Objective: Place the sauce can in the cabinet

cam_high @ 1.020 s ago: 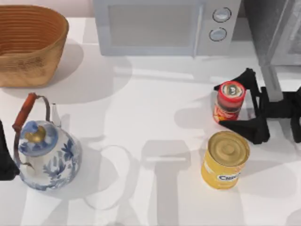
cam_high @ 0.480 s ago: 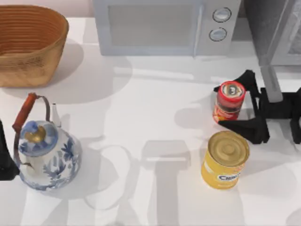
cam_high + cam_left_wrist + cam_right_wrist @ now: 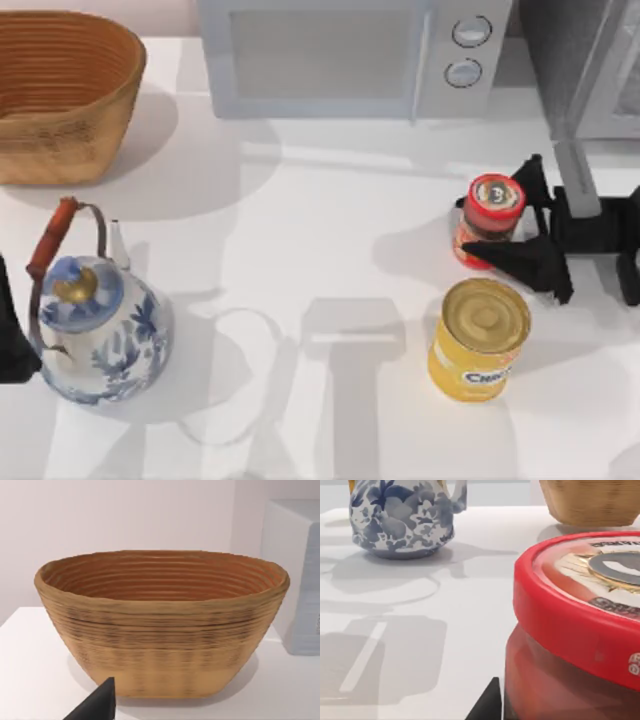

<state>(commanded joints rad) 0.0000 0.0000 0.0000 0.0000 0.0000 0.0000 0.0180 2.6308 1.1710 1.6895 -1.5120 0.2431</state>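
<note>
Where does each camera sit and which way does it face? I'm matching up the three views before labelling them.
Top view: above the table, looking down at the sauce can between the right gripper fingers; left arm parked at the left edge.
Left wrist view: on the left arm, facing the basket; one dark fingertip shows.
Right wrist view: on the right arm, close on the sauce can, teapot beyond.
Shared: basket and teapot also appear in the top view.

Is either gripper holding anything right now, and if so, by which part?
The right gripper grips the sauce can by its sides, one finger on each side, well below the red rim. The left arm sits parked at the table's left edge, holding nothing.
</note>
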